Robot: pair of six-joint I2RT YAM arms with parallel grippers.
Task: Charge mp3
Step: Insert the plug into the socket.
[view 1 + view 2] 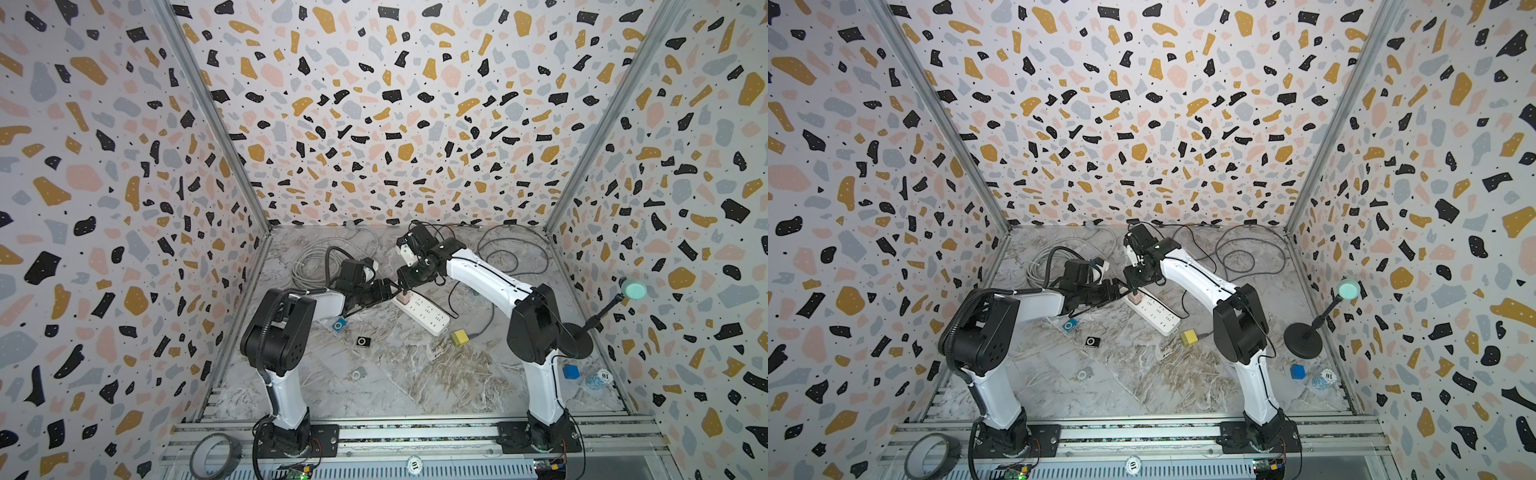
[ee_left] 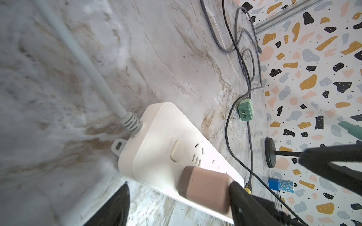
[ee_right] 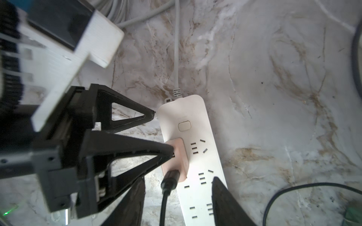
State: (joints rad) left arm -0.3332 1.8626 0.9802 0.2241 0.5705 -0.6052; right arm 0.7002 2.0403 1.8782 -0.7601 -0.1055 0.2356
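**At the power strip (image 3: 186, 109): two grippers gathered over one pink adapter (image 3: 181, 156)**

Left gripper (image 3: 162, 132): released. The jaws are held apart. One fingertip (image 3: 168, 150) is pressed against the side of the pink adapter. The other is seen just off the strip's edge, touching nothing.

Right gripper (image 3: 178, 178): released. The jaws are spread to either side of a black USB plug (image 3: 170, 179), and neither finger is seen touching it. The plug is set against the adapter's end face; whether it is fully seated cannot be told. A black cable (image 3: 163, 205) is led away from it.

Pink adapter: plugged into the socket group next to the strip's switch (image 3: 184, 125).

Power strip: white, laid flat and aslant on the marble-patterned table (image 1: 415, 386). A grey cord (image 3: 176, 49) is led from its switch end.

MP3 players: three are found on the table in both top views, each lying apart from the strip and from both grippers.
- The blue mp3 player (image 1: 339, 325) is placed beside the left forearm.
- The black mp3 player (image 1: 363, 341) is near the blue one.
- The silver mp3 player (image 1: 357, 374) is farther toward the front rail.

Periphery:
- A yellow adapter (image 1: 459, 337) is found near the strip's other end.
- A green adapter (image 2: 244, 110) is seen among loose cables.
- A blue cube (image 1: 570, 371) and a chip marked 10 (image 1: 600, 377) are beside the right arm.
- A black stand (image 1: 575, 338) is near the right wall.
- A tape roll (image 1: 214, 453) is on the front rail.
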